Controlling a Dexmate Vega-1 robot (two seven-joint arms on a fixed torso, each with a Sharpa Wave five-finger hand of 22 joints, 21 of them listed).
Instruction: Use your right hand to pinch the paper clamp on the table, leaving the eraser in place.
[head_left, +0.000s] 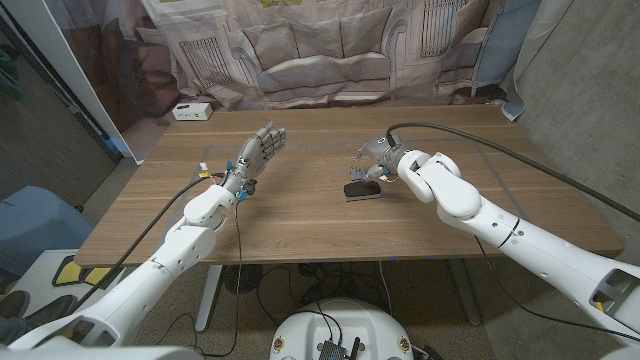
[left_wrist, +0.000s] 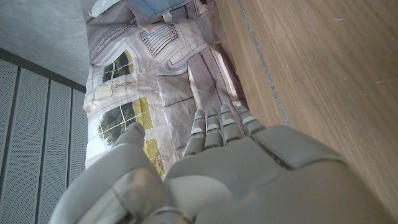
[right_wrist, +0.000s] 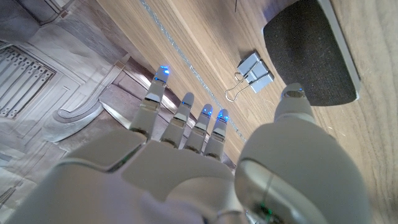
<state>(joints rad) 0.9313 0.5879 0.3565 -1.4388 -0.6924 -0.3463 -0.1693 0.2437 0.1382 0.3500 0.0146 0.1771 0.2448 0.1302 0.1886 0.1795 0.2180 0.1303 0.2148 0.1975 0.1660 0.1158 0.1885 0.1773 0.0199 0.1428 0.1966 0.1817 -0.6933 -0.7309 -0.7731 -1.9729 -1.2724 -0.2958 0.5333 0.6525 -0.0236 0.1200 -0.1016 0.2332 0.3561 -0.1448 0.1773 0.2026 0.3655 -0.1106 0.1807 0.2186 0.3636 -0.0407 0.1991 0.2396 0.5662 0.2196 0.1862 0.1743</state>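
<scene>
**Right hand poised over the clamp, nothing held**

In the head view the right hand (head_left: 378, 155) hovers above the wooden table (head_left: 300, 225), at about one o'clock from the table's centre, with its fingers spread and empty. The eraser (head_left: 361, 190), a dark block with a pale edge, lies on the table just at six o'clock from that hand. The paper clamp is small but can be made out in the head view.

The right wrist view shows it plainly: the paper clamp (right_wrist: 254, 73), silver with wire handles, lies on the wood just beside the eraser (right_wrist: 311, 53), apart from it by a narrow strip of table. The fingertips (right_wrist: 160, 73) reach past the clamp without touching it, and the thumb (right_wrist: 293, 102) sits in front of the eraser's near edge; whether it touches I cannot tell.

The left hand (head_left: 258, 152) is raised at about eleven o'clock from the table's centre, well apart from both things, fingers extended and holding nothing. A white box (head_left: 190, 111) sits at the table's far left corner.
</scene>
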